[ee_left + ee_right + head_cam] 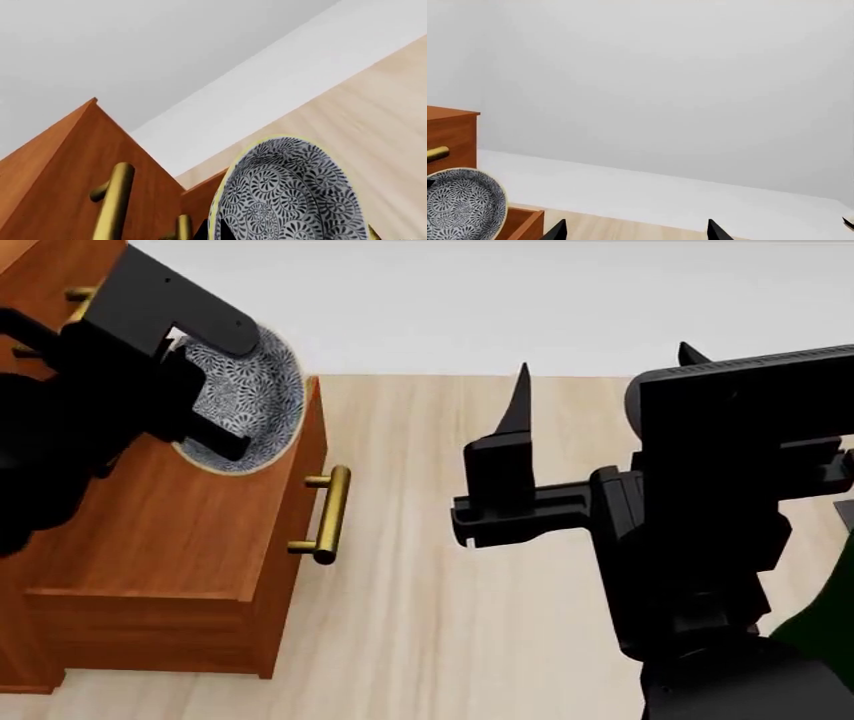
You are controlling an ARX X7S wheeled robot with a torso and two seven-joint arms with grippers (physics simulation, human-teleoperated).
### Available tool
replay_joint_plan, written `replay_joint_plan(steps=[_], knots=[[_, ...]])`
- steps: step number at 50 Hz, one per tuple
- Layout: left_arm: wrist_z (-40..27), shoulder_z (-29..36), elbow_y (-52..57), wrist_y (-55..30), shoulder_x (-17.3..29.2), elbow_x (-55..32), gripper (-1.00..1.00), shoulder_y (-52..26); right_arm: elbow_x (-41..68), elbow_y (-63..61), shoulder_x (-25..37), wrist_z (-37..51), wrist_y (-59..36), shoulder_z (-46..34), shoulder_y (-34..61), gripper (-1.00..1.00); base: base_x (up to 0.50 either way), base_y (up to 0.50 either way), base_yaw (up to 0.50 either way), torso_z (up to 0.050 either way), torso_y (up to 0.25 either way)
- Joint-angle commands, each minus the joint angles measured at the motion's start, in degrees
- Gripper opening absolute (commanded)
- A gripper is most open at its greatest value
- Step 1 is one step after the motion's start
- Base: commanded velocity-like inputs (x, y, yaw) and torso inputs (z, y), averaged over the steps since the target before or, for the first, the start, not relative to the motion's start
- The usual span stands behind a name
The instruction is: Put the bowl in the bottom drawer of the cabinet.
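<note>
The bowl point(251, 400), small with a blue-grey floral pattern, is held tilted on its edge by my left gripper point(200, 405), which is shut on its rim. In the left wrist view the bowl point(293, 195) fills the lower right, with the dark fingertips of the left gripper point(215, 231) pinching its rim. It hangs over the pulled-out bottom drawer point(174, 540), whose brass handle point(327, 512) faces the floor space. The cabinet point(40, 280) stands at the upper left. My right gripper point(601, 390) is open and holds nothing, well to the right of the drawer; the right wrist view shows the bowl point(460, 210) and a drawer corner point(524, 225).
Pale wooden floor point(441, 620) stretches right of the drawer, with a white wall point(534, 300) behind. Upper drawer handles point(113, 200) show close to the left wrist. A dark green thing point(827, 610) sits at the far right edge.
</note>
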State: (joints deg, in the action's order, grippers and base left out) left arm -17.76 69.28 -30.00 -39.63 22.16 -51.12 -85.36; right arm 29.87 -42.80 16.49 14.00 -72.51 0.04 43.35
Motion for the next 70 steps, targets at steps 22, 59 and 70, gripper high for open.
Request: replay_joint_plan(steps=[22, 59, 70], knots=[[1.26, 1.63, -10.96, 6.09, -4.15, 6.28, -1.0, 2.08, 0.49, 1.04, 0.18, 0.54, 1.66, -0.17, -1.6, 1.0, 0.0, 0.0, 0.0, 0.001, 0.0], [2.14, 2.9, -20.85, 10.5, -7.61, 9.82, -1.0, 3.5, 1.36, 1.64, 0.76, 1.41, 2.48, -0.67, -1.75, 1.0, 0.0, 0.0, 0.0, 0.0, 0.001], [3.44, 3.24, -25.1, 12.49, -9.29, 10.71, -1.0, 4.4, 1.56, 1.98, 0.94, 1.63, 2.77, -0.92, -1.75, 1.0, 0.0, 0.0, 0.0, 0.0, 0.001]])
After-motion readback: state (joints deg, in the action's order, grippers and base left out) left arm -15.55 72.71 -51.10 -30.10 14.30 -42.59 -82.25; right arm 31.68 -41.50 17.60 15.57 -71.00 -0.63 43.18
